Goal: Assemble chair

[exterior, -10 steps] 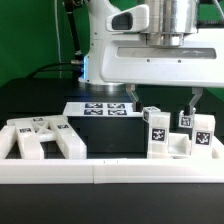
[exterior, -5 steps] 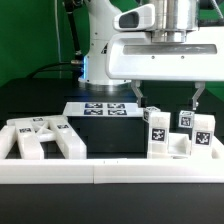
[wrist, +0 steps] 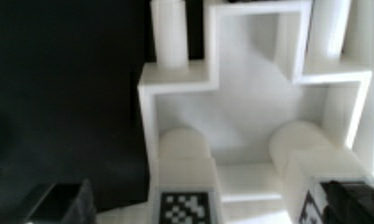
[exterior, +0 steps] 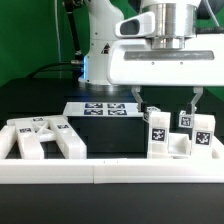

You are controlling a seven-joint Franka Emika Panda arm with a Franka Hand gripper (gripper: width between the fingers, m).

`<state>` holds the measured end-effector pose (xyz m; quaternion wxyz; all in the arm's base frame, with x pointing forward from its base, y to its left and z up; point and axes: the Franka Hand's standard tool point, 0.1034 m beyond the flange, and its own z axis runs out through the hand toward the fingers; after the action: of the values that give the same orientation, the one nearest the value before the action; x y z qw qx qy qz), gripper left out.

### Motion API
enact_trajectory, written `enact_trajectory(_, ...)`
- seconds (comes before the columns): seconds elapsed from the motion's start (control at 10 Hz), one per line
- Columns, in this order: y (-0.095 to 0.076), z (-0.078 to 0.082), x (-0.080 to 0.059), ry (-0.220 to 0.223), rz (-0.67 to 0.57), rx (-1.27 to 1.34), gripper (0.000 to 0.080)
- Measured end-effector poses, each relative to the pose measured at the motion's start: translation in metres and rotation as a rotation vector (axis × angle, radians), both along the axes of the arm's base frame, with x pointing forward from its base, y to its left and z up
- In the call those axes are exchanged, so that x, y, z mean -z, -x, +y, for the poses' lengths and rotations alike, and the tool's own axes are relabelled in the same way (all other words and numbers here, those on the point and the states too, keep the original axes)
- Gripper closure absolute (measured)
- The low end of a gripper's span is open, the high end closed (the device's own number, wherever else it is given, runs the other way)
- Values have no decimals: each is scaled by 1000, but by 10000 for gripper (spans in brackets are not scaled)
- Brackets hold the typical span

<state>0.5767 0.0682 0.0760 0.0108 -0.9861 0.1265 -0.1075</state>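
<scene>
The chair lies in white tagged parts in two groups. On the exterior view's right, square posts and a slab (exterior: 180, 136) stand upright together. A flatter group (exterior: 43, 136) lies on the left. My gripper (exterior: 166, 100) hangs just above the right group, open, with one finger (exterior: 134, 96) left of the posts and the other (exterior: 197, 101) over them, holding nothing. In the wrist view the white parts (wrist: 228, 100) fill the middle and right of the picture, and a tagged post (wrist: 189, 205) sits between the dark fingertips (wrist: 59, 204) of my gripper (wrist: 205, 206).
The marker board (exterior: 103, 108) lies flat behind the parts on the black table. A long plain white border rail (exterior: 110, 172) runs along the front. A green backdrop and the arm's base (exterior: 95, 45) stand behind.
The gripper and wrist have shifted a little toward the exterior view's right, staying open at about the same height. The parts have not moved.
</scene>
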Motion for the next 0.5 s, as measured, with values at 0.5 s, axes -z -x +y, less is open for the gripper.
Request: enact_trajectory(0.5,8,-3,35,23,-9,-13,150)
